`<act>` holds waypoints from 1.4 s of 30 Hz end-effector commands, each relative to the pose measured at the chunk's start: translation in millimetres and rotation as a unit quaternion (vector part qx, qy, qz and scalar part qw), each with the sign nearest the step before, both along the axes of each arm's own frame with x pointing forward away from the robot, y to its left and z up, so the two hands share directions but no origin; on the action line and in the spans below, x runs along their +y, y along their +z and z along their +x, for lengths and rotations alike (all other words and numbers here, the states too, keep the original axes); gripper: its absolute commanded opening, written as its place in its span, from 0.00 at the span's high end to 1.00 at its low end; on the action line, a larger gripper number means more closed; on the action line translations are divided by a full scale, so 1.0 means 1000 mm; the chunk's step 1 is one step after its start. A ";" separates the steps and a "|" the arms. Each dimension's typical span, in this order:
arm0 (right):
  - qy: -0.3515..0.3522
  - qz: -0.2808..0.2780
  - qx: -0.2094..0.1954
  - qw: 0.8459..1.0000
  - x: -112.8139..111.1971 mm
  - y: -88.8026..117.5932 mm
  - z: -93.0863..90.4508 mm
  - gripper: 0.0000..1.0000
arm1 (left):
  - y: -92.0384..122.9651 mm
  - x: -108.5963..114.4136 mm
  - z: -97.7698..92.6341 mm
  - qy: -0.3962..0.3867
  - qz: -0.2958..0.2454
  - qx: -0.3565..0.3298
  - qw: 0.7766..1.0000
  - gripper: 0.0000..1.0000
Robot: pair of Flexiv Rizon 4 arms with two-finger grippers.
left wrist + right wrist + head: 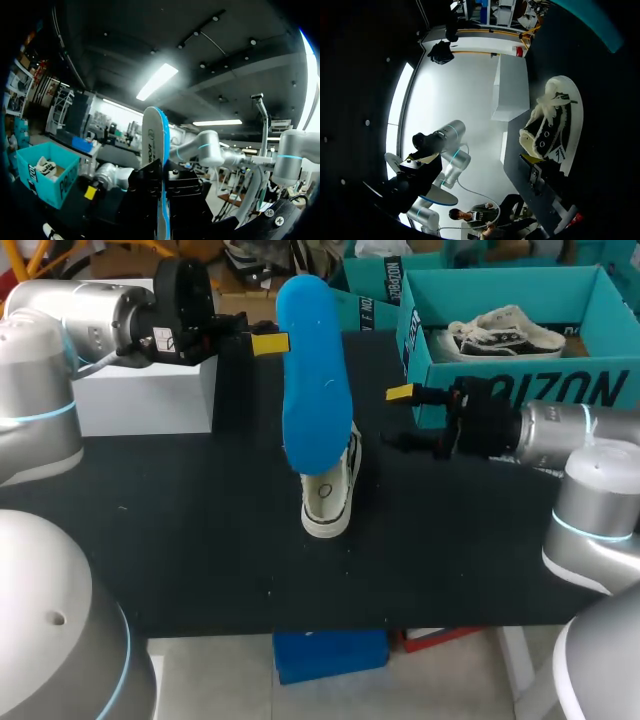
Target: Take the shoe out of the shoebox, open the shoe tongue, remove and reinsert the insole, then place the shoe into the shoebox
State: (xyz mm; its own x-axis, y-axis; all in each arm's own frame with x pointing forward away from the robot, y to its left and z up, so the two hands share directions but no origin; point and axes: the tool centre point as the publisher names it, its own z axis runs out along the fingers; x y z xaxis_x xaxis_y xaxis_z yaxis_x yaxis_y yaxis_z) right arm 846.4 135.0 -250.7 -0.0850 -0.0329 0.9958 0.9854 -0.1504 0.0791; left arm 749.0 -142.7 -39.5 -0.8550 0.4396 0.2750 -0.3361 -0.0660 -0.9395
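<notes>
Insole [312,380] stands upright, apparently clamped in left gripper [276,342], above the shoe [330,495].

A black table [200,540] has open surface across its whole front, from the near edge up to a black-and-white canvas sneaker [330,502] near the middle. Over the sneaker a long blue foam insole [312,380] stands upright, clamped in the left gripper [272,342], blocking the approach from above and from the left rear. A white rectangular box [145,395] fills the left rear. A teal cardboard shoebox [520,390] walls off the right rear, and a second pale sneaker [505,332] takes up part of its floor. The right gripper [400,418], fingers apart and empty, sits just in front of the shoebox, with a bare gap between it and the sneaker.
</notes>
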 end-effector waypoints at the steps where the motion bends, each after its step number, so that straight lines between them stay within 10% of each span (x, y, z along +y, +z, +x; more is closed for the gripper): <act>1: 0.001 0.002 0.000 1.000 0.002 -0.002 0.002 0.00 | 0.001 -0.001 -0.001 0.013 0.007 -0.034 0.999 1.00; 11: 0.001 0.002 0.000 1.000 0.002 -0.002 0.002 0.00 | 0.008 0.000 -0.008 0.072 0.023 -0.330 0.941 1.00; 24: 0.001 0.002 0.000 1.000 0.002 -0.002 0.002 0.00 | -0.055 0.005 -0.049 0.062 0.023 -0.666 0.743 1.00; 42: 0.001 0.002 0.000 1.000 0.002 -0.002 0.002 0.00 | -0.062 0.005 -0.054 0.054 0.013 -0.646 0.761 1.00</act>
State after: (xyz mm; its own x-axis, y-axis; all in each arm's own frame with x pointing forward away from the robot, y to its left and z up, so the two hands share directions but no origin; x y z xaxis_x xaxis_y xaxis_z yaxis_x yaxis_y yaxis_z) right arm 848.9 135.0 -251.6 -0.0860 -0.0377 0.9956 0.9863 -0.1446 0.0798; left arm 701.5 -138.2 -102.8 -0.4941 0.3622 -0.7904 0.8449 -0.0141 -0.5347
